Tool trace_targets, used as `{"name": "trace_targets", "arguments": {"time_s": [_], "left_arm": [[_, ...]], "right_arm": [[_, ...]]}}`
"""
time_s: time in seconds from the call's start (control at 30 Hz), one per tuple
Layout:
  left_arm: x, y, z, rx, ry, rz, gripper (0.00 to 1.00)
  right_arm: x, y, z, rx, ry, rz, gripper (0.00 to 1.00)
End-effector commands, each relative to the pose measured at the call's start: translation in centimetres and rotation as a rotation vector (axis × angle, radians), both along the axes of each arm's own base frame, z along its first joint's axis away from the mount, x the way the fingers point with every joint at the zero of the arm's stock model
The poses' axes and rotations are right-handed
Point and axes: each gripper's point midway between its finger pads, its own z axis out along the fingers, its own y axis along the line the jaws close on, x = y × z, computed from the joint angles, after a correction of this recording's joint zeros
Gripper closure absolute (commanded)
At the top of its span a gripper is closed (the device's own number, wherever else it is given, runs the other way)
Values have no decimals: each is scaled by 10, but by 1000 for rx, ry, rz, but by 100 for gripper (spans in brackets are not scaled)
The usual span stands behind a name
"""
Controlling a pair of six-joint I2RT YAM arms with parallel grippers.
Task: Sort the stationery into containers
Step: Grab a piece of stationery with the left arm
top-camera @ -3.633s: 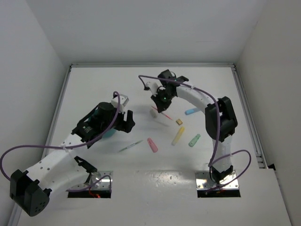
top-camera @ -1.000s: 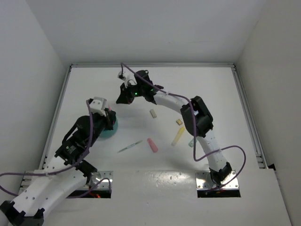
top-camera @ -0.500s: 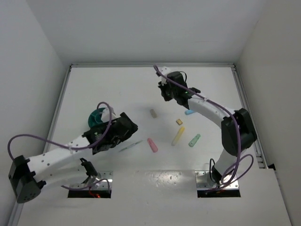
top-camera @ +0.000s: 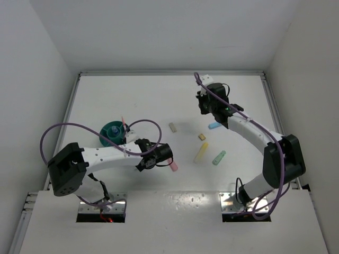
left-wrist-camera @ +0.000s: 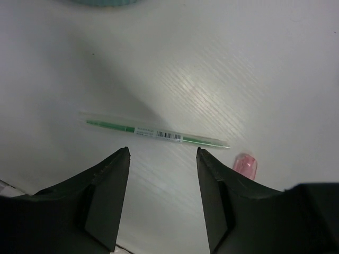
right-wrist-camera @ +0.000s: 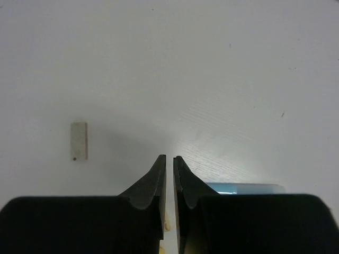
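My left gripper [top-camera: 153, 159] [left-wrist-camera: 163, 151] hovers open and empty just short of the thin green pen [left-wrist-camera: 153, 132], which it hides from above. Beside it lies the pink marker [top-camera: 172, 165] [left-wrist-camera: 244, 165]. The dark-teal cup [top-camera: 113, 131] stands to the left with a pink pen [top-camera: 123, 123] sticking out. My right gripper [top-camera: 205, 106] [right-wrist-camera: 169, 157] hangs at the back right, jaws shut to a thin slit with nothing between. The blue marker [top-camera: 214, 126] [right-wrist-camera: 243, 188] lies just under it.
A pale eraser [top-camera: 172, 127] [right-wrist-camera: 79, 140], a small tan eraser [top-camera: 202, 136], a yellow marker [top-camera: 201, 152] and a green marker [top-camera: 219, 157] lie mid-table. The cup's rim [left-wrist-camera: 100, 1] shows at the top of the left wrist view. White walls enclose the table.
My left arm swung from the cup to the green pen and its jaws narrowed. My right arm drew back from the cup's side to the blue marker. The cup now shows uncovered.
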Motion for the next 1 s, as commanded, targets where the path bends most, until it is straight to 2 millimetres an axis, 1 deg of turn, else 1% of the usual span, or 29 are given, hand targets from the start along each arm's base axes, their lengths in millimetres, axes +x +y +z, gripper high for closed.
{"name": "trace_targets", "arguments": {"time_s": [0.0, 0.03, 0.07, 0.1, 0.13, 0.17, 0.2, 0.23, 0.27, 0.3, 0.33, 0.4, 0.43, 0.47, 0.53, 0.57, 0.6, 0.7, 0.77, 0.8, 0.83, 0.87, 0.9, 0.97], "left_arm": [[11, -7, 3, -241, -103, 330, 41], [9, -7, -1, -244, -89, 331, 40], [10, -3, -7, -227, -73, 352, 40], [12, -9, -10, -258, -74, 353, 39], [9, -7, -19, -251, -45, 366, 39], [10, -11, -21, -265, -37, 367, 39], [10, -16, -25, -289, -33, 367, 37], [7, -18, -28, -308, -18, 377, 37], [9, -20, -29, -319, -22, 389, 37], [5, -23, -33, -318, -10, 392, 36], [7, -25, -32, -337, -18, 409, 36], [7, -24, -36, -334, -19, 427, 36], [7, -23, -41, -328, -19, 438, 36], [6, -22, -45, -315, -14, 439, 36], [10, -21, -47, -321, -19, 459, 36], [10, -17, -49, -319, -21, 480, 36], [10, -16, -52, -308, -18, 480, 36], [13, -13, -57, -307, -13, 510, 36], [16, -13, -57, -305, -13, 519, 36], [16, -13, -57, -305, -13, 519, 36], [19, -11, -57, -305, -15, 531, 36], [20, -12, -57, -314, -18, 530, 36], [22, -10, -57, -314, -20, 541, 36], [23, -9, -57, -307, -26, 532, 36]], "right_arm": [[6, -3, 13, 60, -40, -18, 91], [6, -5, 13, 67, -37, -15, 91], [6, -4, 13, 75, -34, -21, 91], [7, -7, 13, 81, -32, -22, 91], [6, -5, 13, 86, -30, -14, 91], [8, -9, 13, 86, -30, -23, 91], [5, -7, 9, 95, -16, -18, 91], [6, -11, 13, 99, -25, -27, 91], [6, -11, 13, 99, -25, -27, 90], [5, -9, 13, 105, -22, -17, 89], [5, -9, 13, 105, -22, -17, 89], [4, -10, 12, 120, -6, -16, 89], [6, -15, 12, 120, -6, -26, 89], [5, -13, 12, 126, -4, -17, 89], [2, -11, 14, 140, 2, -13, 89], [4, -15, 14, 140, 1, -23, 89], [3, -14, 14, 145, 4, -16, 89], [5, -19, 14, 157, 8, -30, 89], [4, -18, 18, 164, 1, -22, 89], [6, -22, 18, 172, 3, -37, 89], [3, -20, 16, 176, 15, -27, 89], [3, -20, 16, 176, 15, -27, 89], [4, -23, 16, 180, 16, -30, 89], [4, -23, 16, 187, 19, -35, 89]]}}
